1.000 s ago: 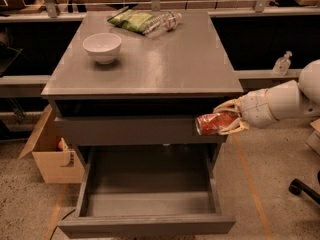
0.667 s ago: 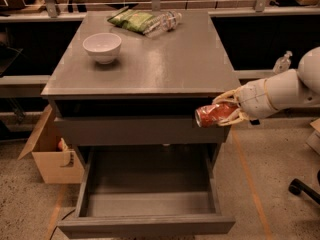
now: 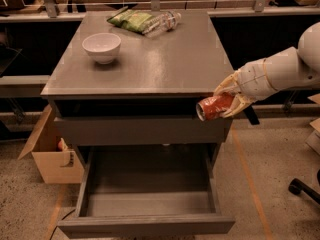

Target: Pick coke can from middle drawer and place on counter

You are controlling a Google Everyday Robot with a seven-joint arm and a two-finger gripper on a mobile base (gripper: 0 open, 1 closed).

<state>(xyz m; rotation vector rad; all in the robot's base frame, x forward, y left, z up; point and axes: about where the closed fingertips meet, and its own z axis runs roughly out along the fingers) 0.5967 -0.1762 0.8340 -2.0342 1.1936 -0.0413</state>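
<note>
My gripper is shut on the coke can, a dented red can held on its side with a silver end facing left. It hangs in the air at the cabinet's right front corner, just below the level of the grey counter. The middle drawer is pulled open below and holds nothing that I can see. My white arm reaches in from the right.
A white bowl stands on the counter's back left. A green snack bag and a clear plastic bottle lie at its back edge. A cardboard box sits on the floor left of the cabinet. A chair caster shows at the right.
My gripper has lifted the coke can a little higher along the cabinet's right front corner, towards counter level. The drawer has stayed open.
</note>
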